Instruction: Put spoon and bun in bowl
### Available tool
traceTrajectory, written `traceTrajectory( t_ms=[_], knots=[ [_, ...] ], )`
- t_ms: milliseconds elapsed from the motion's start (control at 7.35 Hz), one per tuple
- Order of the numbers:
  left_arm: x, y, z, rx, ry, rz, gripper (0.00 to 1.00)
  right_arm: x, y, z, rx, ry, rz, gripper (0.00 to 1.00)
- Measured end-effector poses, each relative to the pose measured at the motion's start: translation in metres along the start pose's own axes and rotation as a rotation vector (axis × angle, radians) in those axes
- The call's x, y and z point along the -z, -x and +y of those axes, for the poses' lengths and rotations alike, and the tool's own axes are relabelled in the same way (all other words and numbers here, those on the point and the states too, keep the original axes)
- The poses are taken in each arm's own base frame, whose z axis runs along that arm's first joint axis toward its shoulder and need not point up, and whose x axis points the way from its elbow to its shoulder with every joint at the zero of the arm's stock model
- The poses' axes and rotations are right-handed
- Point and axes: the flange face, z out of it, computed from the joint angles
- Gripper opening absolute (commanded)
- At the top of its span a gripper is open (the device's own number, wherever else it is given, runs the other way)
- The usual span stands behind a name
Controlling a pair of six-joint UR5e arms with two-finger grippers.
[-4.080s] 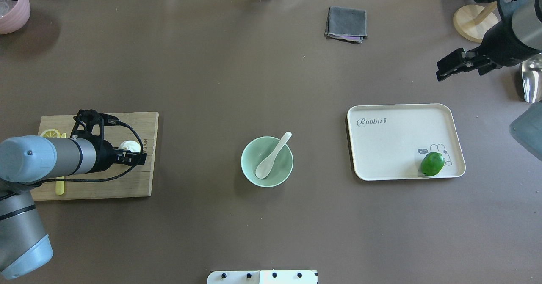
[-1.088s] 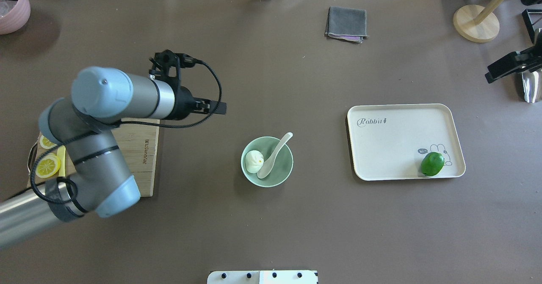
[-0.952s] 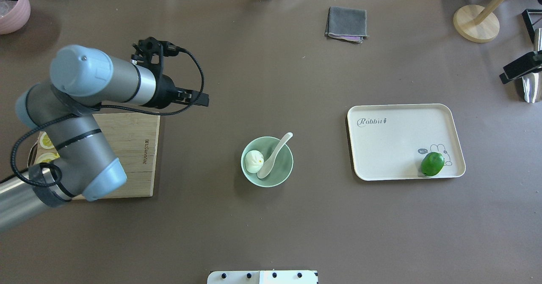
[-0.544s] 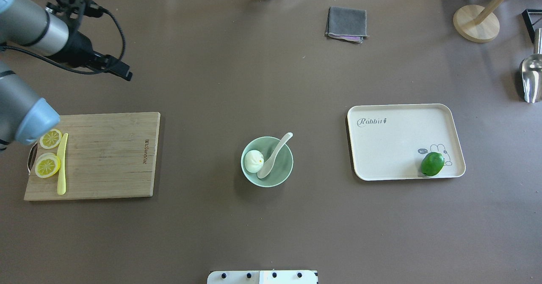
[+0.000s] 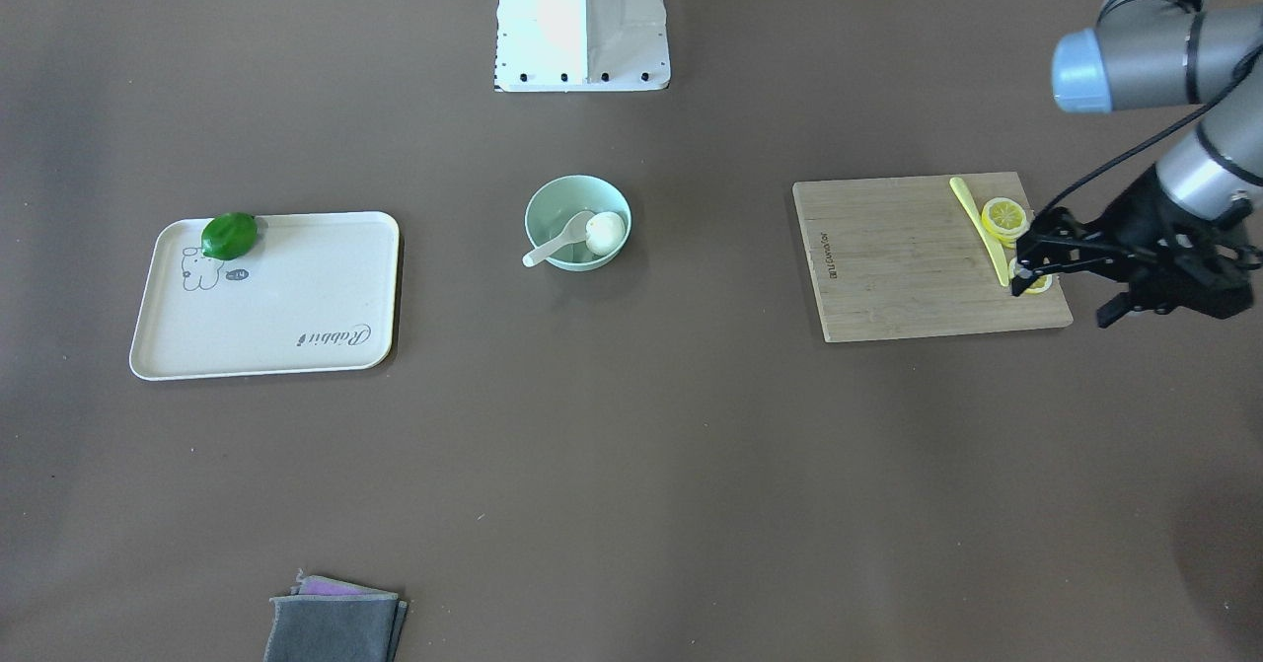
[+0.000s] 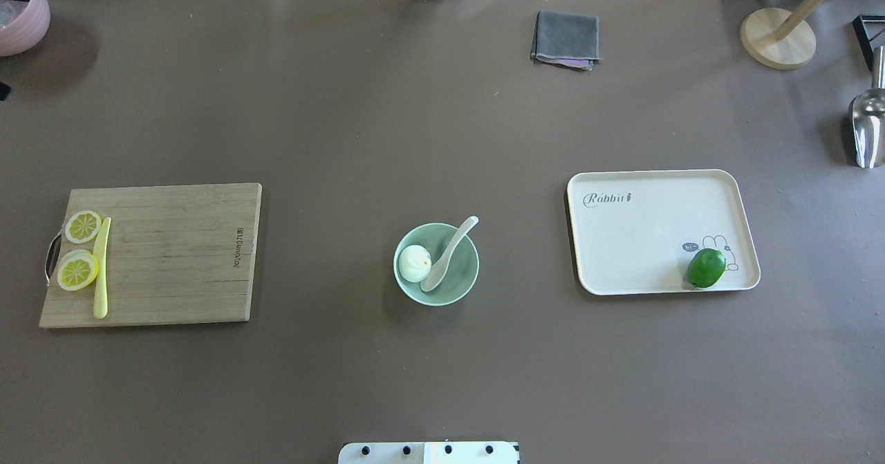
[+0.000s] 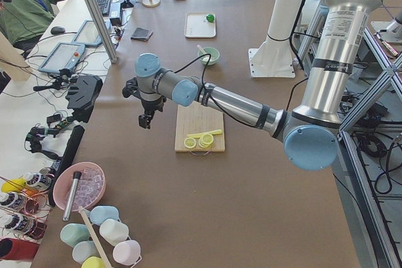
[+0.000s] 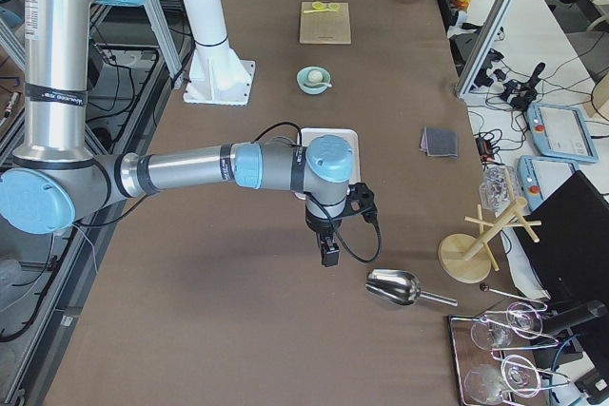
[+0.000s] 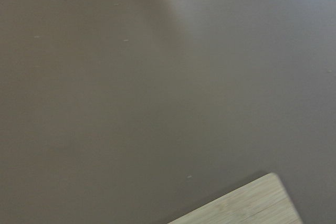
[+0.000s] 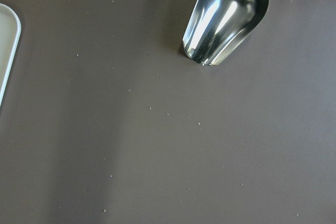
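Bowl point(image 6: 462, 281): holds bun point(image 6: 415, 263) and spoon point(image 6: 449, 249), touching; spoon handle over rim. Task apparently complete, nothing left. Left tool point(image 5: 1026, 265), right tool point(image 8: 329, 254): both well apart from bowl and empty; left open, opening of right cannot be told.

Lime point(image 6: 706, 267) on tray point(image 6: 643, 243); lemon slices point(image 6: 77, 270) on board point(image 6: 173, 256)

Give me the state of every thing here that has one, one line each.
bowl: upright, holding spoon and bun
spoon: in the bowl, handle over the rim
bun: in the bowl, beside the spoon
lime: on the tray, in a corner
cloth: folded
metal scoop: lying on the table
left claw: empty; open
right claw: open or shut unclear
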Motion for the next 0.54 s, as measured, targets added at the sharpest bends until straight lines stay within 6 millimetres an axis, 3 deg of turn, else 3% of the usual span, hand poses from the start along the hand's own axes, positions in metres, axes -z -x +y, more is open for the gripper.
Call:
traceTrajectory(
  t_ms=[136, 408, 544],
  knots=[
    [0.012, 0.041, 0.035, 0.021, 0.029, -0.014, 0.98, -0.004, -0.003, 0.004, -0.010, 0.008, -0.003, 1.00],
    [0.008, 0.119, 0.121, 0.166, 0.077, -0.022, 0.98, -0.007, -0.006, 0.006, -0.015, 0.013, -0.004, 1.00],
    [0.005, 0.148, 0.154, 0.226, 0.075, -0.025, 0.98, -0.007, -0.006, 0.006, -0.016, 0.014, -0.005, 1.00]
  ],
)
